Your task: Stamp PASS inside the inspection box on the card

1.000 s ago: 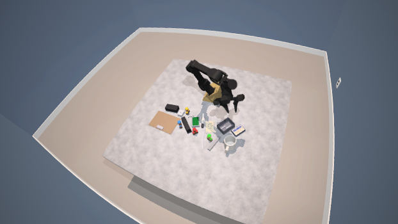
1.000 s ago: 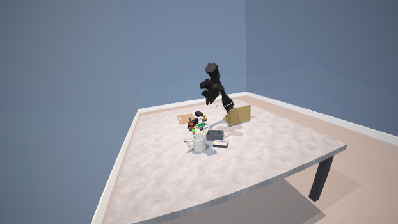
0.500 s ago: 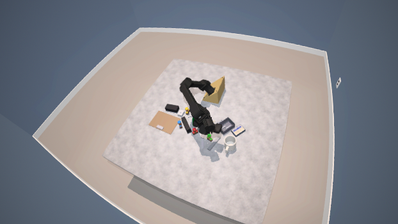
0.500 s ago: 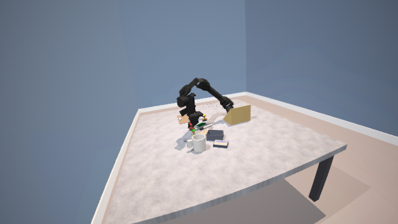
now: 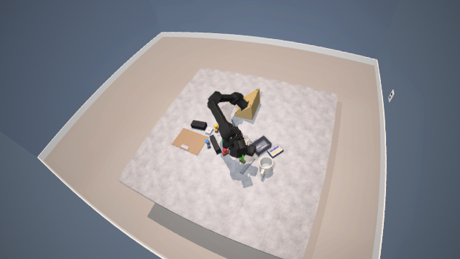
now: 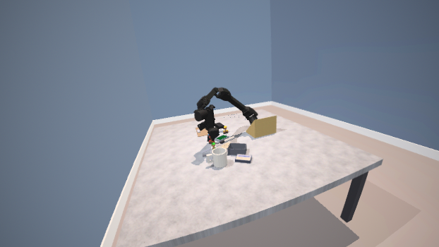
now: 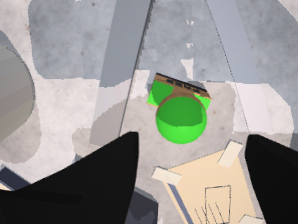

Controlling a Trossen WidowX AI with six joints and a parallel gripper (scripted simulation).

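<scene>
My gripper is partly open and empty, pointing down over the cluster of tools. A stamp with a round green knob stands on the bench below, between the fingertips' lines in the wrist view but not held. Its lettering is too small to read. The cream card lies beside it with pale tabs at its corners and a thin outlined box; its lower part is cut off. A green pad lies behind the card, mostly hidden by the arm in the top view.
A mug, a grey bar, a dark tray and a labelled box lie near. Red, blue and yellow knobbed pieces and a black bar stand opposite.
</scene>
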